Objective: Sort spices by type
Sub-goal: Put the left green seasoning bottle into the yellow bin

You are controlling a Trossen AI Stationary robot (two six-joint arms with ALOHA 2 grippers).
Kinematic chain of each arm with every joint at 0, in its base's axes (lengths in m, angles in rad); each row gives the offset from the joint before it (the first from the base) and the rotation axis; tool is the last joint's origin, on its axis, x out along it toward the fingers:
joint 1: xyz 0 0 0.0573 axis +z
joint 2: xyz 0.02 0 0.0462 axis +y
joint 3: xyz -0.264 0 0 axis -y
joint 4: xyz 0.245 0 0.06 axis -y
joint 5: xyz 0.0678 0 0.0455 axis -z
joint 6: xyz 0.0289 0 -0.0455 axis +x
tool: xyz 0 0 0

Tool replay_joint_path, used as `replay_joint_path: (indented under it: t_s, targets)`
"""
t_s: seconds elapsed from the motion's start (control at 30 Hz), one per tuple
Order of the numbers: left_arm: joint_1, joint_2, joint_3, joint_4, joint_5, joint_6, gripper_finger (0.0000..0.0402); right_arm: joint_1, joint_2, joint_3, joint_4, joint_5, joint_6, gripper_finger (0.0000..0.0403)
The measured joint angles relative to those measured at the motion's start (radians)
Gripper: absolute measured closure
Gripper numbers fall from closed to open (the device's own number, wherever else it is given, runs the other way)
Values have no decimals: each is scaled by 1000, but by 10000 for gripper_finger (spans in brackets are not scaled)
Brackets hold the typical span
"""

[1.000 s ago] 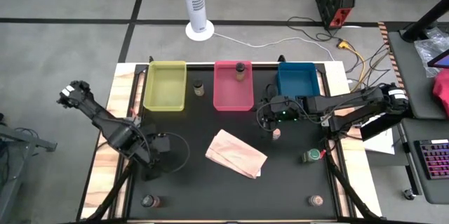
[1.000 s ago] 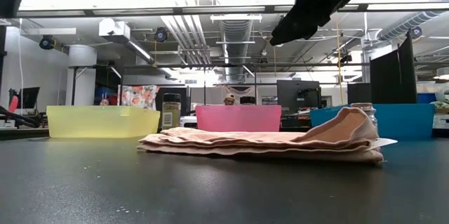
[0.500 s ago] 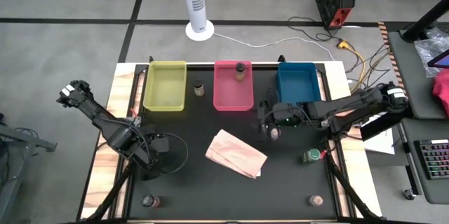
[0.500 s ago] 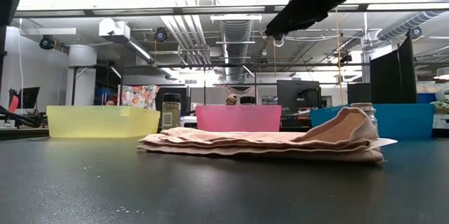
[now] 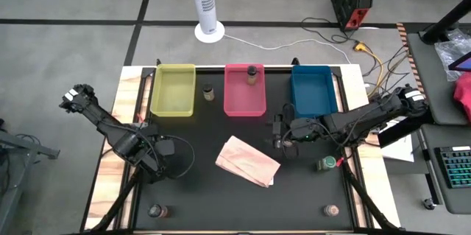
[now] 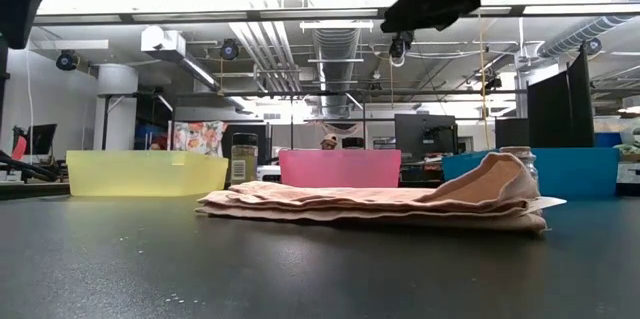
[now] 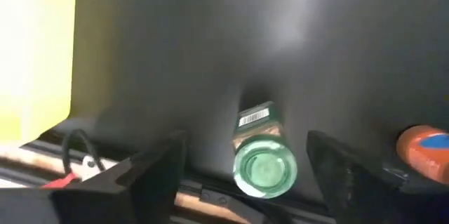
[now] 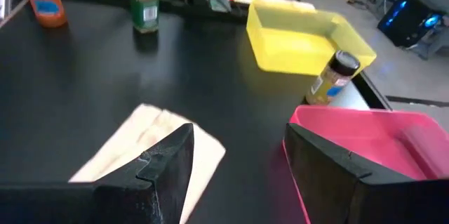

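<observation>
Judging progress as barely begun: near-left jar (image 5: 156, 211) and near-right jar (image 5: 331, 210) loose on the table. Farther in, green herb jar (image 7: 259, 159) upright, long axis vertical, between the wide-open, empty fingers of the left gripper (image 7: 245, 140). Right gripper (image 8: 238, 140) agape mid-table, holding nothing. Farthest, only the brown-spice jar (image 5: 252, 73) upright in the pink tray (image 5: 232, 102).

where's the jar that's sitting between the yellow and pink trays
In the high view the dark-capped spice jar stands on the table between the yellow tray and the pink tray, toward the far edge.
</observation>
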Motion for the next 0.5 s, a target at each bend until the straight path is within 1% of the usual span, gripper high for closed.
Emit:
replay_joint_path:
  t_s: [0.1, 0.23, 0.4, 0.5]
  targets:
    - [-2, -2, 0, -4, 1, 27, 106, 0, 0, 0, 7, 0, 10, 188]
    - [-1, 0, 0, 15, 0, 33, 102, 0, 0, -1, 12, 0, 30, 188]
    - [-1, 18, 0, 115, 2, 30, 102, 0, 0, -2, 27, 1, 39, 188]
    - [-1, 27, 0, 141, 55, 46, 102, 0, 0, -2, 24, 1, 47, 188]
